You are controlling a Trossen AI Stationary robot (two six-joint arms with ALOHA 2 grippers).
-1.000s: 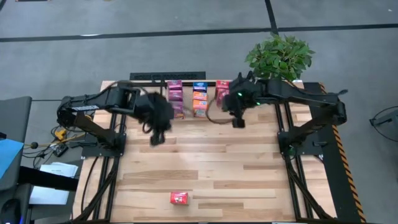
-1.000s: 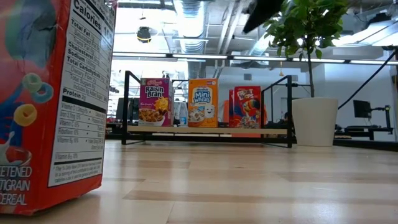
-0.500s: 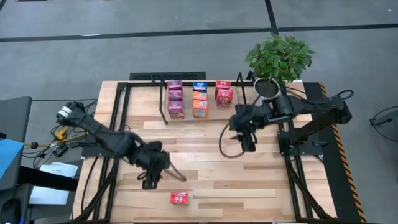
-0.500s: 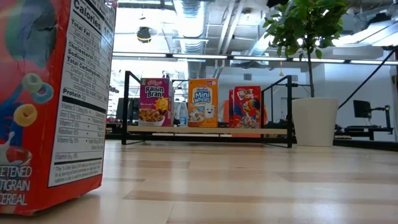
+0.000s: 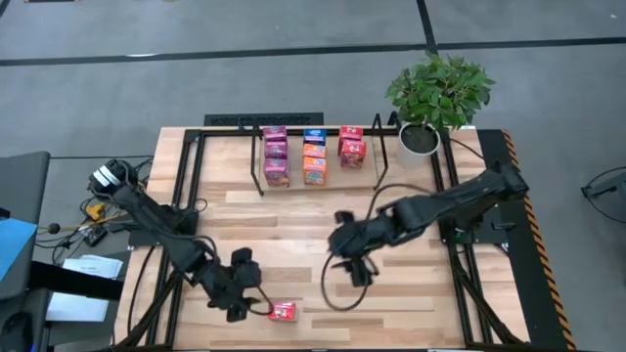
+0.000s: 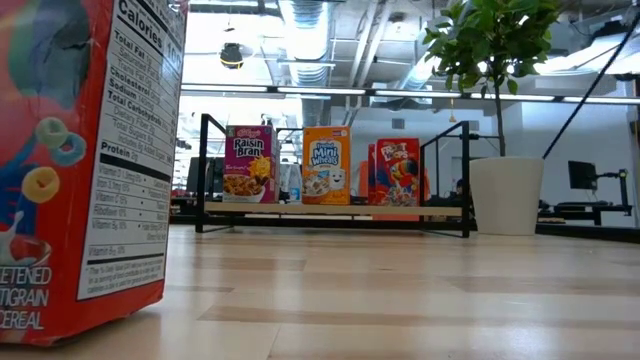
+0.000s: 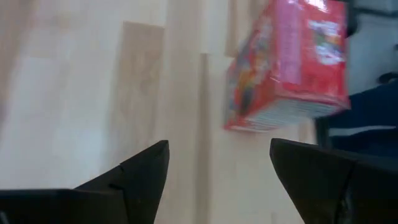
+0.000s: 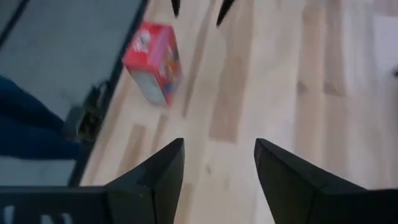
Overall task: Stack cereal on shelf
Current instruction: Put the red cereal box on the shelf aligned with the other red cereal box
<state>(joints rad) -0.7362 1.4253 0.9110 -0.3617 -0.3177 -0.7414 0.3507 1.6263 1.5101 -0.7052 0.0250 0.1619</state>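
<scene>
A red cereal box (image 5: 283, 311) stands on the table near its front edge, filling the left of the low view (image 6: 80, 170). My left gripper (image 5: 250, 304) is open just left of it, with the box (image 7: 289, 62) ahead of its fingers and untouched. My right gripper (image 5: 354, 275) hangs open over the table's middle and sees the same box (image 8: 152, 62) farther off. Several pink, orange, blue and red cereal boxes (image 5: 314, 156) stand in rows on the black rod shelf (image 5: 259, 168) at the far edge, also visible in the low view (image 6: 327, 165).
A potted plant (image 5: 437, 93) stands at the far right corner beside the shelf. Black frame rails (image 5: 186, 196) run along the table's left and right sides. Bare wood lies between the shelf and the red box.
Both arms have swung from the shelf toward the table's near edge. My left gripper has come down beside the red box at the front. My right gripper has moved to the table's middle, right of the box. The boxes have not moved.
</scene>
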